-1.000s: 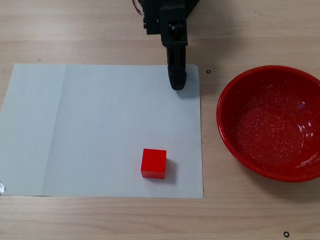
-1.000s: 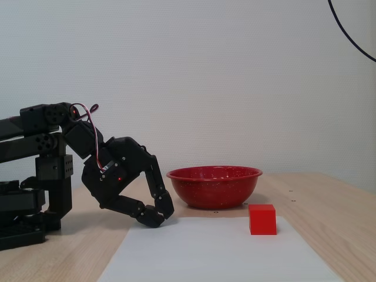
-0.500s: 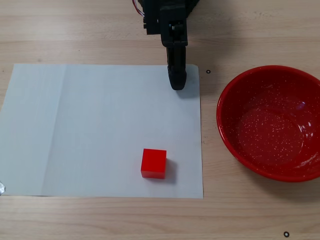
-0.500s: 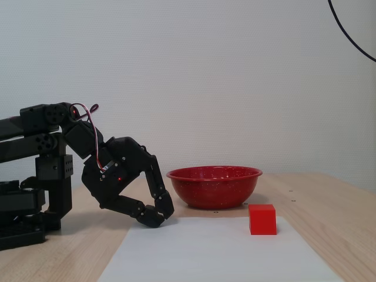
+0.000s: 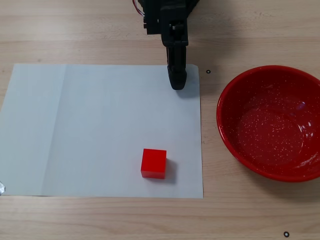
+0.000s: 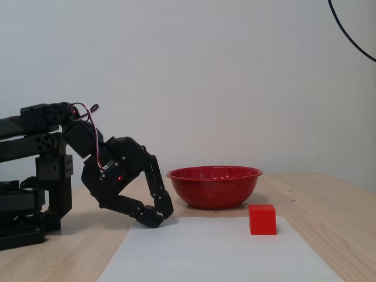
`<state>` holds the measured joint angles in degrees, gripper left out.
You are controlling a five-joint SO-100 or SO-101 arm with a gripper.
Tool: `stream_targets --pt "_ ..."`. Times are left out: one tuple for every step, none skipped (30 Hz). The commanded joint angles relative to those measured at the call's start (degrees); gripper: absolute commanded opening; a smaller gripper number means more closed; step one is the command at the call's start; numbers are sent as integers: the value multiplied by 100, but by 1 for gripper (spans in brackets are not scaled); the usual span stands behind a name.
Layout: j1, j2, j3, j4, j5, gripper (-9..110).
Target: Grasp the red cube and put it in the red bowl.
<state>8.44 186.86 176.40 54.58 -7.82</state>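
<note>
The red cube [image 5: 153,163] sits on a white paper sheet [image 5: 100,130], near its lower right part; it also shows in the side fixed view [image 6: 262,219]. The red bowl [image 5: 235,85] with white speckles stands empty on the wood table to the right of the sheet, and behind the cube in the side fixed view [image 6: 214,187]. My black gripper [image 5: 177,84] hangs over the sheet's top edge, far from the cube, its fingertips touching each other just above the table [image 6: 158,217]. It holds nothing.
The arm's base and folded links [image 6: 35,176] stand at the left of the side fixed view. Small black marks [image 5: 208,71] dot the wood table. A black cable [image 6: 352,35] hangs at the upper right.
</note>
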Motion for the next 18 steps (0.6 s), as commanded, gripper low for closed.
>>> stream_targets --pt "-44 -308 -615 193 26 0" --pt "-35 -396 -756 255 35 0" --pt "-44 -475 -896 316 53 0" --pt "-62 -571 -1037 396 105 0" --pt "-97 -677 -1195 457 141 0" --pt "-141 -791 -1371 536 167 0" --pt "-176 -914 -1538 615 211 0" --pt "-211 -1037 -1705 694 255 0" --pt "-255 -1160 -1881 782 272 0" --pt "-299 -1292 -2057 879 290 0" --pt "-334 -1433 -2250 976 308 0" --pt "-369 -1582 -2426 1055 325 0" --pt "-387 -1714 -2619 1160 352 0" --pt "-404 -1854 -2804 1257 369 0" --pt "-422 -1995 -3006 1327 404 0" --pt "-439 -2136 -3190 1397 422 0" --pt "-448 -2276 -3384 1441 466 0" --pt "-466 -2435 -3586 1512 483 0"
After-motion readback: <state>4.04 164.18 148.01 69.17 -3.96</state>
